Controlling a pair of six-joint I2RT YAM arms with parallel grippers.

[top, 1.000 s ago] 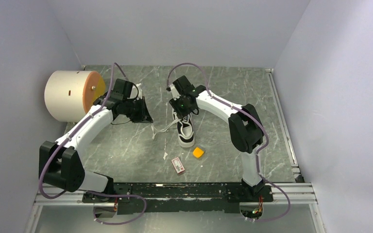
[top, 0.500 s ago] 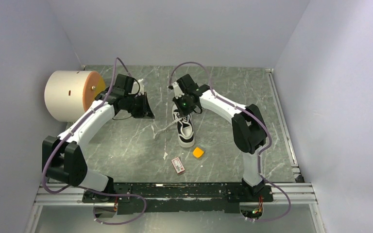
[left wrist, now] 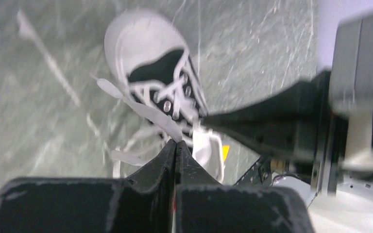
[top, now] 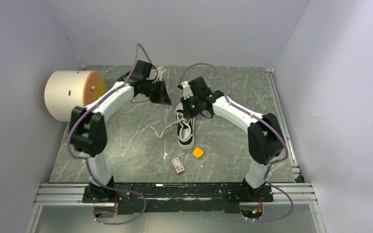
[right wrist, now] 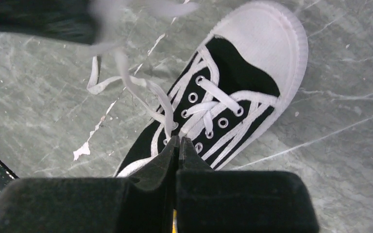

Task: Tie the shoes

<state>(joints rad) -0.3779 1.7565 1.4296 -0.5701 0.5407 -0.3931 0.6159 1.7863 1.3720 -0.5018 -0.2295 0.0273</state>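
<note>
The black-and-white sneaker (top: 185, 130) lies on the marble table, white toe away from the arm bases, laces loose. One lace end (top: 159, 131) trails on the table to its left. My left gripper (top: 166, 100) is just left of the toe and is shut on a flat white lace (left wrist: 141, 108) that runs from the eyelets to its tips (left wrist: 176, 141). My right gripper (top: 189, 109) is over the shoe's laces, shut, with a lace (right wrist: 161, 103) running into its tips (right wrist: 178, 139). The shoe fills the right wrist view (right wrist: 233, 82) and shows blurred in the left wrist view (left wrist: 150, 53).
A small orange block (top: 198, 152) and a red-and-white card (top: 178, 165) lie near the heel. A large cream cylinder with an orange end (top: 73, 95) lies at the left wall. Walls close in the table on three sides.
My left arm has swung right and farther back, from the cylinder side to the shoe's toe. My right gripper has shifted a little right. The shoe has turned slightly.
</note>
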